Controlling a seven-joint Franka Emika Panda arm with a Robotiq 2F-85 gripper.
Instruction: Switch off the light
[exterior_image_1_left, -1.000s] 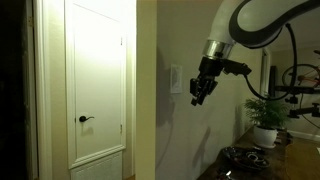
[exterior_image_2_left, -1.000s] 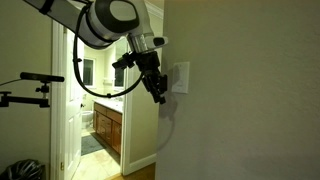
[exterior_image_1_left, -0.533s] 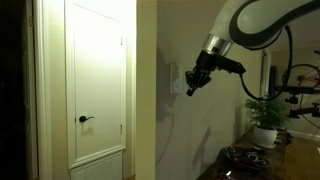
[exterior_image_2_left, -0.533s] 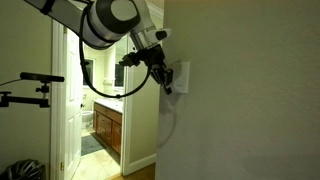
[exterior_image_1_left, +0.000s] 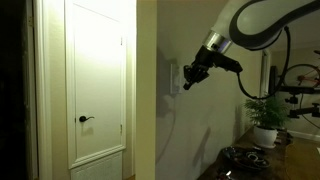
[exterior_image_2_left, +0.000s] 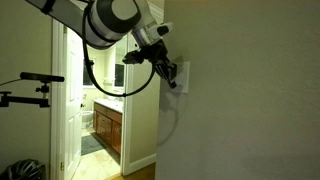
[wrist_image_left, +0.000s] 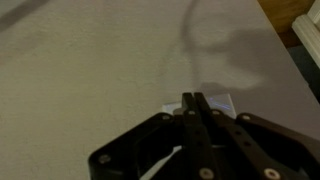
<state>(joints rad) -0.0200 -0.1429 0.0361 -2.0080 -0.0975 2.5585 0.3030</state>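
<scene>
The light switch is a small white upright wall plate (exterior_image_1_left: 175, 78) on the beige wall, also seen in an exterior view (exterior_image_2_left: 181, 76) and in the wrist view (wrist_image_left: 222, 103). My gripper (exterior_image_1_left: 186, 83) is shut, its fingertips pressed together and right at the plate; in an exterior view (exterior_image_2_left: 171, 81) the tips overlap the plate. In the wrist view the shut fingers (wrist_image_left: 192, 100) point at the plate and cover its middle. I cannot tell whether the tips touch the switch. No lamp fixture shows.
A white door (exterior_image_1_left: 98, 85) with a black lever handle (exterior_image_1_left: 85, 119) stands beside the wall. A potted plant (exterior_image_1_left: 266, 118) and dark objects sit at the lower right. A doorway to a lit bathroom with a wooden cabinet (exterior_image_2_left: 108, 130) lies behind the arm.
My gripper has moved up and in toward the wall, from below and beside the switch plate to right at it. It has closed.
</scene>
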